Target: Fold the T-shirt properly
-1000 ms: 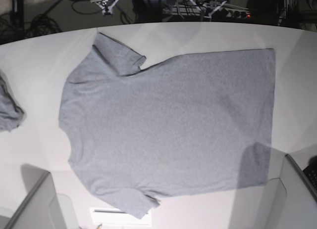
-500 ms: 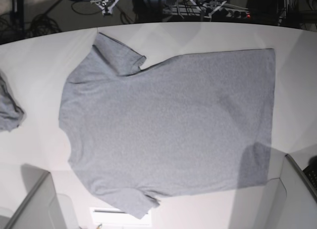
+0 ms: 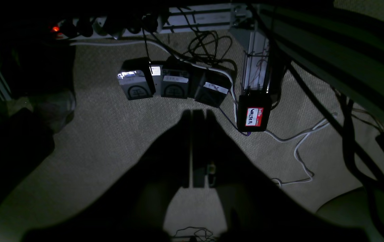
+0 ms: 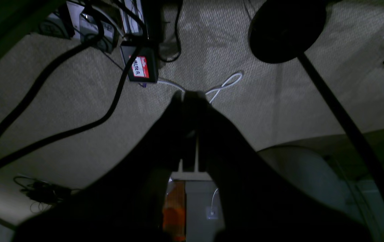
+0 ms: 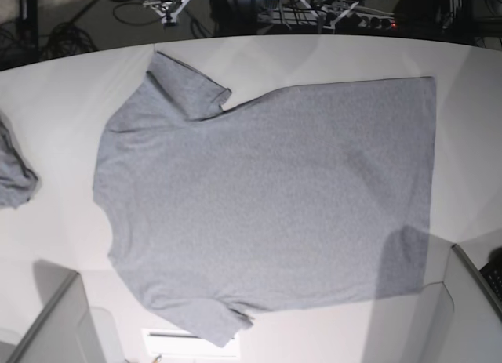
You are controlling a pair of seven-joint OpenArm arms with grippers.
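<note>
1. Risk, largest first: the shirt (image 5: 267, 198) covers most of the table (image 5: 63, 88), and both arms are away from it, their wrist cameras facing the carpet (image 3: 111, 141) and cables under the table. Any reach starts from far off, so a pick could land off the intended edge and drag the whole flat panel into wrinkles.
2. Pinch risk: the cloth lies flat and thin. Jaws that come down too shallow would likely slide off; too deep, and they could catch both layers unevenly and skew the fold line.
3. Sleeve risk: the far sleeve (image 5: 188, 85) is already partly turned onto itself, and the near sleeve (image 5: 212, 324) sits close to the table's near edge. A fold made without smoothing these would probably leave lumps inside.
4. Stray cloth: a grey scrap (image 5: 14, 179) lies at the base view's left edge, apart from the shirt. A wide sweep could pull it in.
5. Jaw state: left gripper (image 3: 195, 116) has its jaws clenched with nothing between them; right gripper (image 4: 188, 95) likewise, empty.
6. Orientation: the shirt lies plain side up, collar end toward the base view's left, hem (image 5: 431, 183) toward its right. The long axis runs left to right across that view.
</note>
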